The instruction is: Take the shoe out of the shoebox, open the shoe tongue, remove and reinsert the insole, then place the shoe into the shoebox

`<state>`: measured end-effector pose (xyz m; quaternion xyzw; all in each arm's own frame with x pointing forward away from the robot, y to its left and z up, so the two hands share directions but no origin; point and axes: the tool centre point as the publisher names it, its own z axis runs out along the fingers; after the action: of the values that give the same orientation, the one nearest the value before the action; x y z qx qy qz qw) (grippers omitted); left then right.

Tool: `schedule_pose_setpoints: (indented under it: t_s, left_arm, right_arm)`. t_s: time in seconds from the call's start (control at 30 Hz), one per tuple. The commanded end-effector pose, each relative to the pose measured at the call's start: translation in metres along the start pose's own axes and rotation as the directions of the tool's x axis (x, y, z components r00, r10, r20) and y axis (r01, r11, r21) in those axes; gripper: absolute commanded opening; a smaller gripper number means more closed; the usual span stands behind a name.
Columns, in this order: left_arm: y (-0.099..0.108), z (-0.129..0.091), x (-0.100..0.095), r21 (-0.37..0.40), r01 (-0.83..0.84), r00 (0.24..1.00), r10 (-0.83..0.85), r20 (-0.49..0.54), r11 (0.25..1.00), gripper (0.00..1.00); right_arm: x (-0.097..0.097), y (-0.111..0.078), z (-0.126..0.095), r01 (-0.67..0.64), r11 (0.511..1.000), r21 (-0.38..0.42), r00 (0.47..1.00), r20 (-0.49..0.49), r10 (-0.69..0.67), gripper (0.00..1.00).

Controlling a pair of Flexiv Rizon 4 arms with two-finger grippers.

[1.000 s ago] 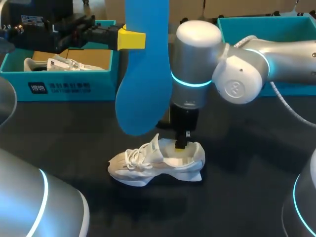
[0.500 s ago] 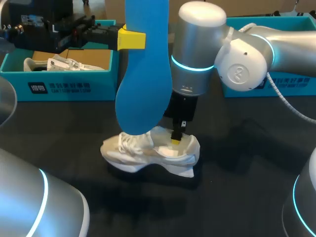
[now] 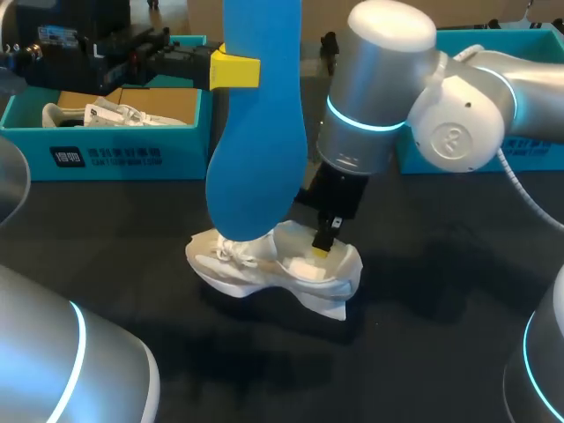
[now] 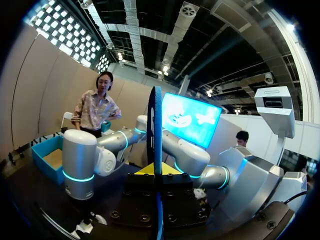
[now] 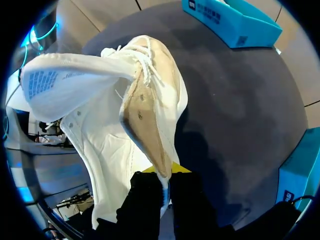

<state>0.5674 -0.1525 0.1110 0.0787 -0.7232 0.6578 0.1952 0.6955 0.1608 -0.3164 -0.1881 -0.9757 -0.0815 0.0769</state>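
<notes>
half was done: left end effector [image 3: 242, 70] gripped the removed insole [image 3: 256, 167], right end effector [image 3: 322, 245] clamped the shoe [image 3: 264, 269] mid-frame; reinserting, boxing remained.

Silver arms [image 3: 467, 97], glowing cyan rings [image 3: 366, 126]

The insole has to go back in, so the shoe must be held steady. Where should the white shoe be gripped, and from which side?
Grip the thin collar rim near the heel of the white shoe, coming from above: the opening faces up, so one finger fits inside, one outside. The right gripper pinches there, which likely leaves the opening free for the blue insole.
</notes>
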Motion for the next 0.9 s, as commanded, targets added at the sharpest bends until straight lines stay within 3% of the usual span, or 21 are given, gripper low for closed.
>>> schedule_pose_setpoints:
  t_s: [0.03,0.17,0.23,0.4,0.47,0.63,0.9]
  left_arm:
    - [-0.001,0.0,0.0,-0.005,0.0,1.0,0.0,0.001,1.0,0.0]
    - [-0.001,0.0,0.0,-0.005,0.0,1.0,0.0,0.001,1.0,0.0]
    - [-0.001,0.0,0.0,-0.005,0.0,1.0,0.0,0.001,1.0,0.0]
    - [-0.001,0.0,0.0,-0.005,0.0,1.0,0.0,0.001,1.0,0.0]
    - [-0.001,0.0,0.0,-0.005,0.0,1.0,0.0,0.001,1.0,0.0]
    - [-0.001,0.0,0.0,-0.005,0.0,1.0,0.0,0.001,1.0,0.0]
    - [-0.001,0.0,0.0,-0.005,0.0,1.0,0.0,0.001,1.0,0.0]
  right_arm:
    - [0.001,-0.001,0.0,0.0,1.0,-0.004,1.0,0.002,0.0,0.0]
    - [0.004,-0.008,0.002,-0.22,0.972,-0.08,0.975,0.016,0.222,0.0]
    - [0.008,-0.012,0.003,-0.367,0.921,-0.127,0.927,0.036,0.374,0.0]
    - [0.021,-0.012,0.003,-0.509,0.831,-0.226,0.844,0.061,0.533,0.0]
    - [0.024,-0.011,0.004,-0.553,0.802,-0.225,0.811,0.076,0.58,0.0]
    - [0.032,-0.008,0.005,-0.717,0.659,-0.225,0.667,0.05,0.743,0.0]
    - [0.032,-0.008,0.005,-0.717,0.659,-0.225,0.667,0.05,0.743,0.0]
